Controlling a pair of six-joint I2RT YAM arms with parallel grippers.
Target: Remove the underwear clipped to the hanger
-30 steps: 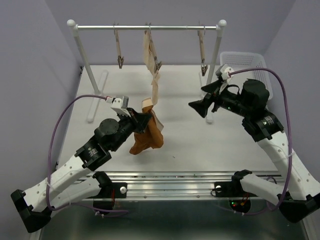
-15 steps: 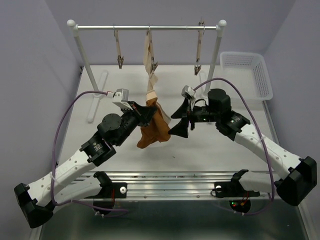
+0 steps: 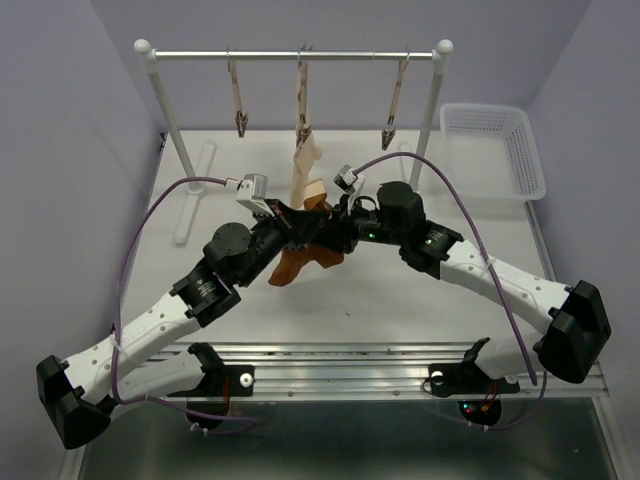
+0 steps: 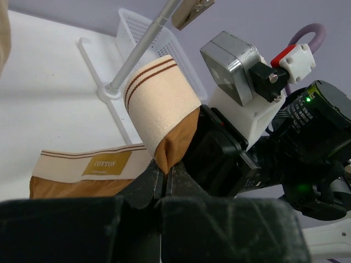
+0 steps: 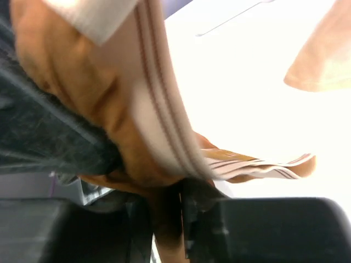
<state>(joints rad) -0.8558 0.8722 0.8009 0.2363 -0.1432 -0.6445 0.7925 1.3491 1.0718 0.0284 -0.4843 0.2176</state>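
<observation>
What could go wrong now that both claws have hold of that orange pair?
Both the left gripper and the right gripper pinch the same rust-orange briefs, so pulling apart could stretch or tear them. The beige briefs hang from the clip right above them; a tug might snag that pair and rock the rack.

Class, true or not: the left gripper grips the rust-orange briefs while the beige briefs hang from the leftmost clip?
No. The top view shows the beige briefs hanging from the middle clip; the left gripper does grip the rust-orange briefs.
</observation>
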